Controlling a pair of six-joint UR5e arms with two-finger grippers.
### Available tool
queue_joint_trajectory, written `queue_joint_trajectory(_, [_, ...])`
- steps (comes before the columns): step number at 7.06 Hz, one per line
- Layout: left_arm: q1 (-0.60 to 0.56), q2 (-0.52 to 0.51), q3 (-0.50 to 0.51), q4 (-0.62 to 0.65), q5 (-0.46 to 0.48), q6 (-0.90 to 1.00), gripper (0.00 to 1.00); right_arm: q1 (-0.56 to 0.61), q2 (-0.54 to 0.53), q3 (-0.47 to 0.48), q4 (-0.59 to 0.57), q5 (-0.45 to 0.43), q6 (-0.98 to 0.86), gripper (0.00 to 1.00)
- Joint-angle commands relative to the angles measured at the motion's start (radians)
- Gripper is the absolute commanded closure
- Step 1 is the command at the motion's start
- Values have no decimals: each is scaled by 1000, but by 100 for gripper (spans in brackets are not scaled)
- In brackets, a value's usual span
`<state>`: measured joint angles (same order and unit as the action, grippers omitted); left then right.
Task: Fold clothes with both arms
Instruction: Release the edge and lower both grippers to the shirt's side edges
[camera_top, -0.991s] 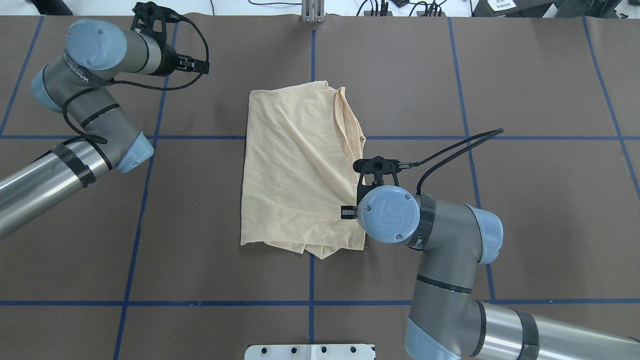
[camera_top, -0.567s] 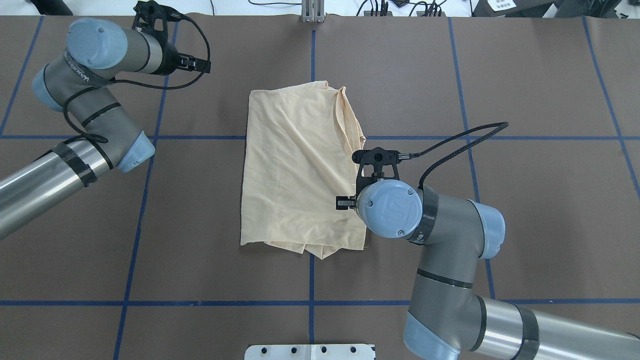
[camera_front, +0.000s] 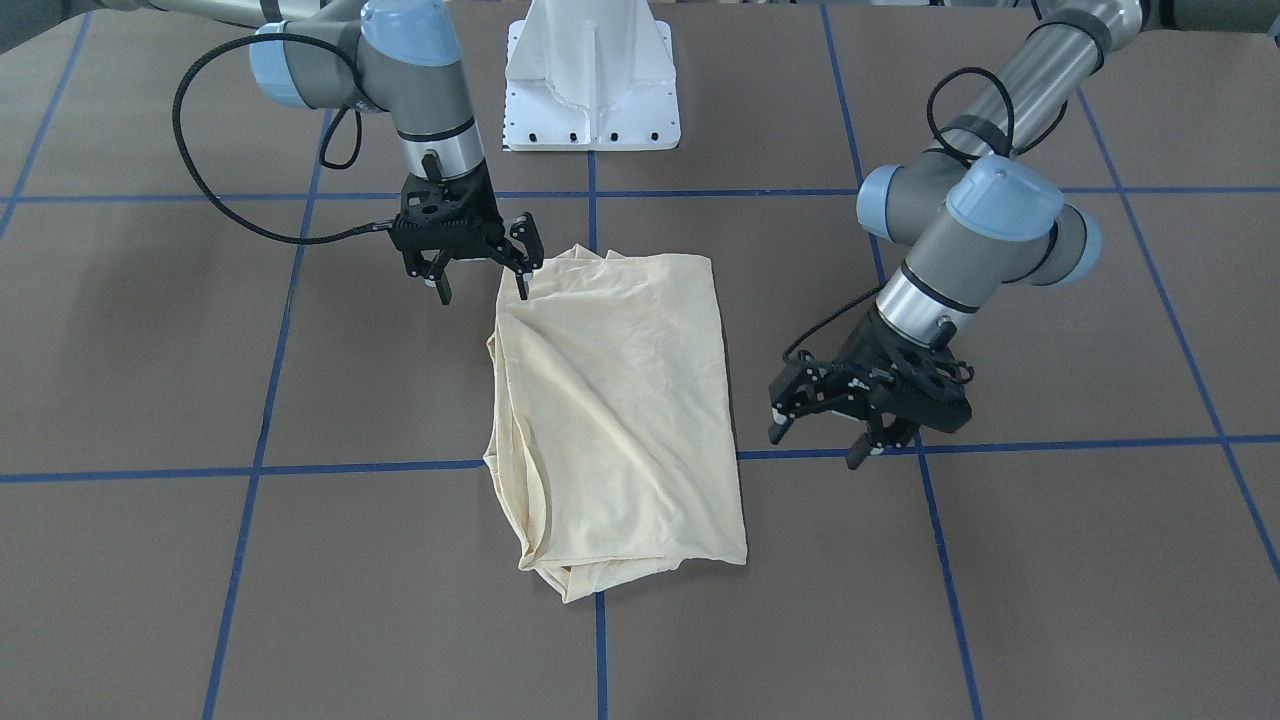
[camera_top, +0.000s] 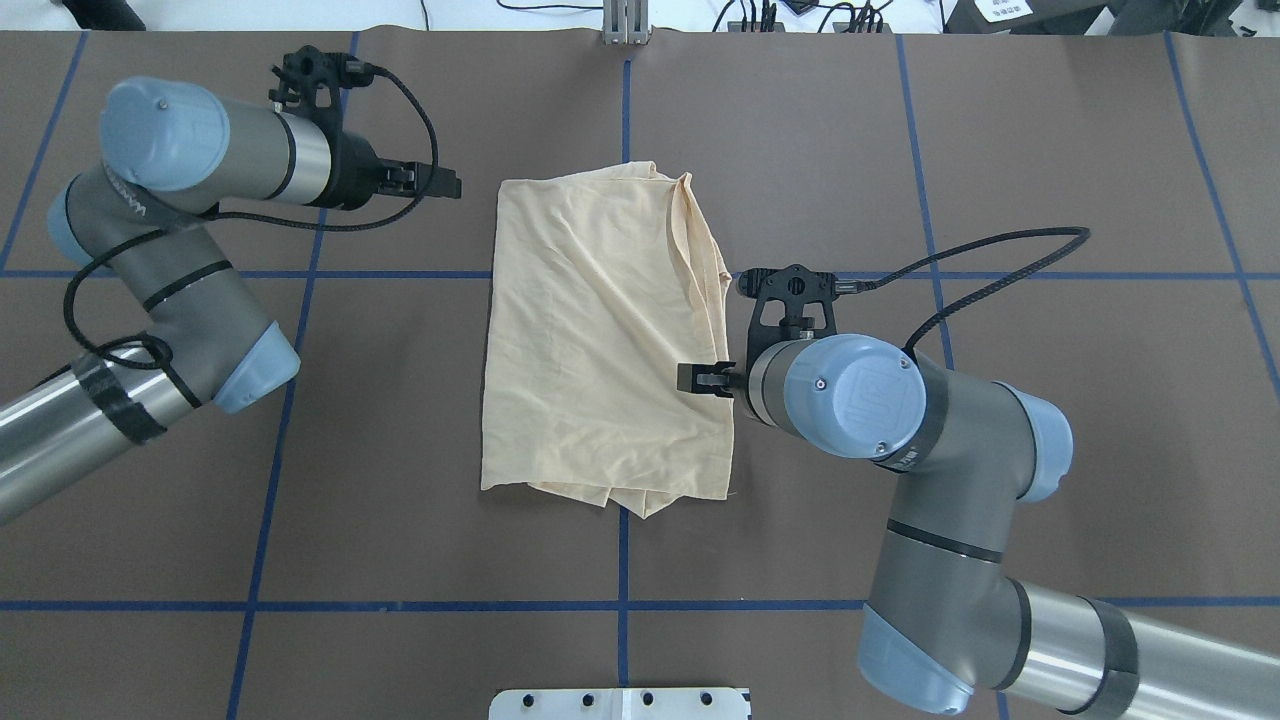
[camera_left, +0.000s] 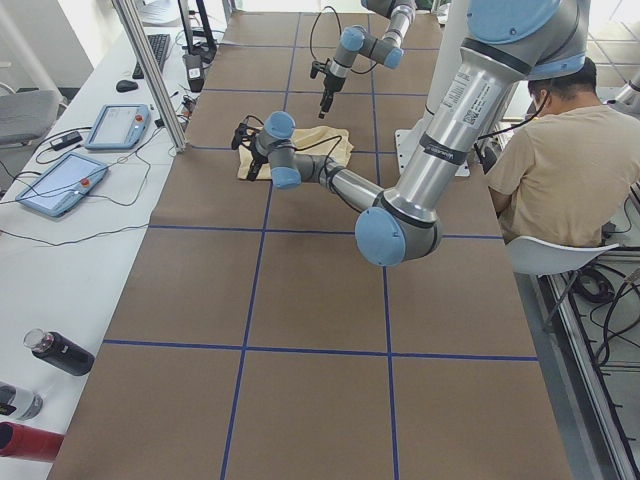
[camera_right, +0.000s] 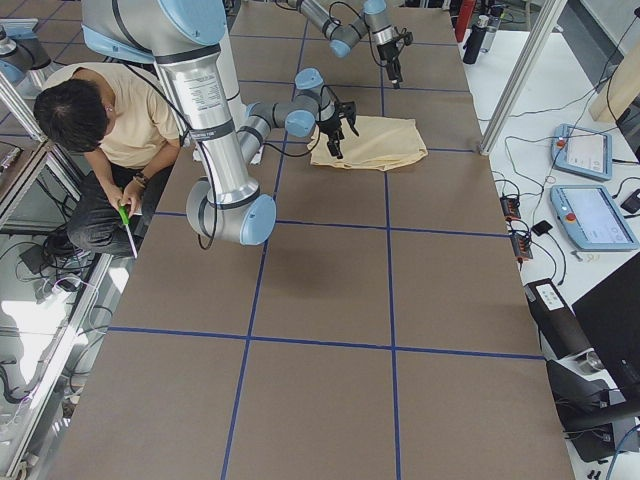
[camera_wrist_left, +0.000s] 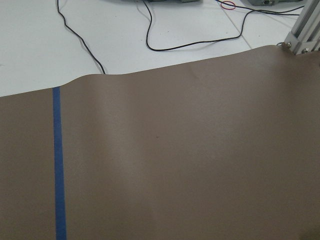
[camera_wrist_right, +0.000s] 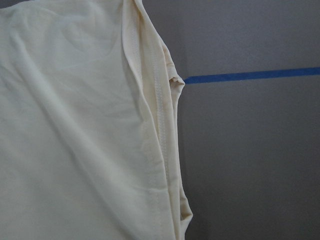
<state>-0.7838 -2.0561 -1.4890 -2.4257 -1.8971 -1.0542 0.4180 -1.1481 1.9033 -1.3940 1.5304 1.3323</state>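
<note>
The clothes are one pale cream-yellow shirt (camera_top: 590, 330), folded into a tall rectangle and lying flat at the table's middle (camera_front: 620, 400); no print shows. My right gripper (camera_front: 482, 290) is open and hangs at the shirt's right edge near its robot-side end, one fingertip (camera_front: 522, 290) over the cloth. In the overhead view it (camera_top: 695, 380) pokes out over that edge. The right wrist view shows the shirt's layered edge (camera_wrist_right: 160, 150) on the brown cover. My left gripper (camera_front: 815, 448) is open and empty, just off the shirt's left side near its far end (camera_top: 445, 185).
Blue tape lines (camera_top: 625, 100) grid the brown table cover. The white pedestal base (camera_front: 592, 90) stands at the robot's edge. A seated person (camera_left: 560, 170) is beside the table. Tablets (camera_right: 590, 215) and cables lie on the white side bench.
My left gripper has swung right, closer to the shirt's far-left corner. My right gripper has slid away from the robot along the shirt's right edge. The shirt has not moved.
</note>
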Motion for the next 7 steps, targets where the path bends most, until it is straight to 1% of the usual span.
queue_joint_trajectory(1, [160, 133, -175, -3, 69, -171, 0, 10, -93, 98, 3, 27, -4, 0])
queue_joint_trajectory(2, [234, 169, -210, 8, 137, -203, 0, 18, -94, 100, 3, 27, -4, 0])
queue_joint_trajectory(5, [311, 169, -218, 104, 144, -277, 0, 21, -93, 99, 3, 25, -4, 0])
queue_joint_trajectory(7, [350, 149, -273, 238, 150, -283, 0, 21, -94, 99, 3, 25, -5, 0])
